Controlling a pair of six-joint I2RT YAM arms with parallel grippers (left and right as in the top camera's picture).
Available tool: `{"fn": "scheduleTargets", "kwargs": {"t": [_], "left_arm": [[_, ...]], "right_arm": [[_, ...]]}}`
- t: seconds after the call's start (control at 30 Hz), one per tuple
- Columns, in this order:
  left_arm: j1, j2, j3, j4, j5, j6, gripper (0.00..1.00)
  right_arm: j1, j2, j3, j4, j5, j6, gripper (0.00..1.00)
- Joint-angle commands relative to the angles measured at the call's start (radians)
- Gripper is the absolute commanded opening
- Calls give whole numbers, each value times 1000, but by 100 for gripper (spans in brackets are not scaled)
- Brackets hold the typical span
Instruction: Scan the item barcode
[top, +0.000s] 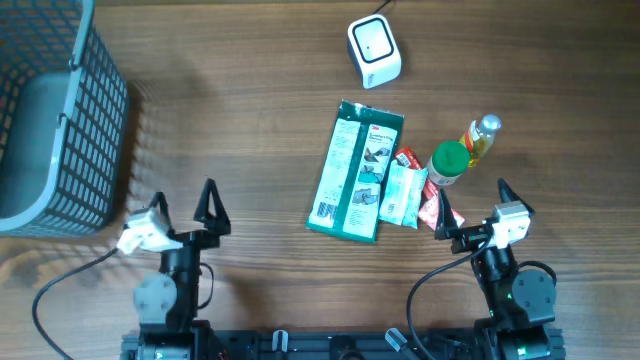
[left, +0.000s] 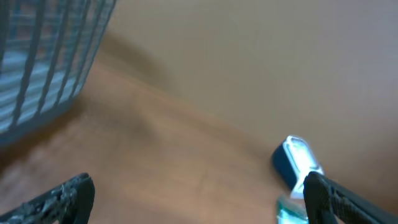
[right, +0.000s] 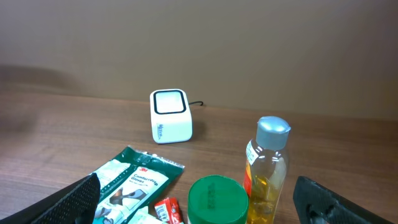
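A white barcode scanner (top: 374, 50) stands at the back of the table, and shows too in the right wrist view (right: 170, 116) and, blurred, in the left wrist view (left: 297, 162). In front of it lie a green glove package (top: 355, 170) (right: 134, 180), a small white-green packet (top: 403, 195) and a red packet (right: 168, 210). A green-lidded container (top: 448, 163) (right: 217, 199) and a yellow bottle (top: 480, 138) (right: 267, 168) stand upright beside them. My right gripper (top: 473, 200) (right: 196, 186) is open just in front of the container. My left gripper (top: 184, 205) (left: 198, 185) is open over bare wood.
A grey wire basket (top: 50, 120) (left: 43, 56) stands at the far left, just beyond the left gripper. The scanner's cable runs off the back edge.
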Motion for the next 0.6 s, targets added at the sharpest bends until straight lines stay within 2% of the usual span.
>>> {"fn": "scheduleTargets", "kwargs": {"t": [0.0, 0.1, 0.57], "left_arm": [[8, -8, -1, -50, 32, 169, 100], [8, -8, -1, -56, 111, 282, 100], [7, -8, -1, -54, 114, 273, 100]], "right_arm": [[-4, -8, -1, 5, 5, 14, 100], [-4, -8, -1, 5, 4, 14, 100], [-4, -8, -1, 5, 5, 14, 100]]}}
